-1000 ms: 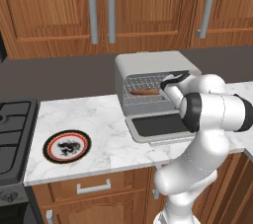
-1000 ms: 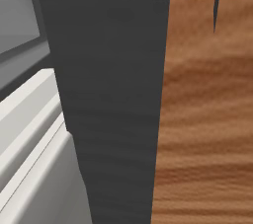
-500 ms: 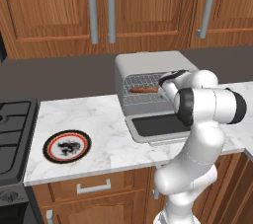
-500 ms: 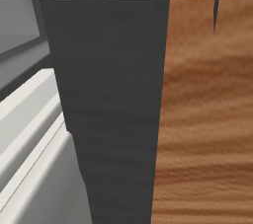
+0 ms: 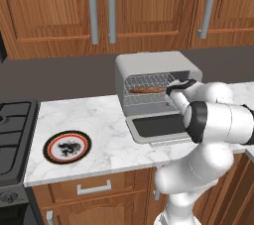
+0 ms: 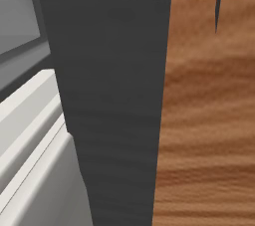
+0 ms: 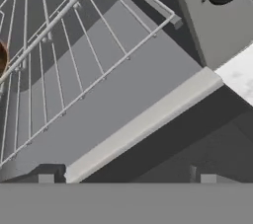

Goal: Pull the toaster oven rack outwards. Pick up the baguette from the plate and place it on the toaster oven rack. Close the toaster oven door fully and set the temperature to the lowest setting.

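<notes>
Pulled back slightly from the cavity, the fingers [image 5: 174, 89] are spread wide, empty; baguette [image 5: 147, 90] lies left on the toaster oven rack [image 7: 64, 65].

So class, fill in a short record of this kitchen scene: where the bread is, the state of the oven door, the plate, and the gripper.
baguette: lying on the toaster oven rack
toaster oven door: folded down, open
plate: on the marble counter, nothing on it
gripper: open, holding nothing, at the right front of the toaster oven
</notes>
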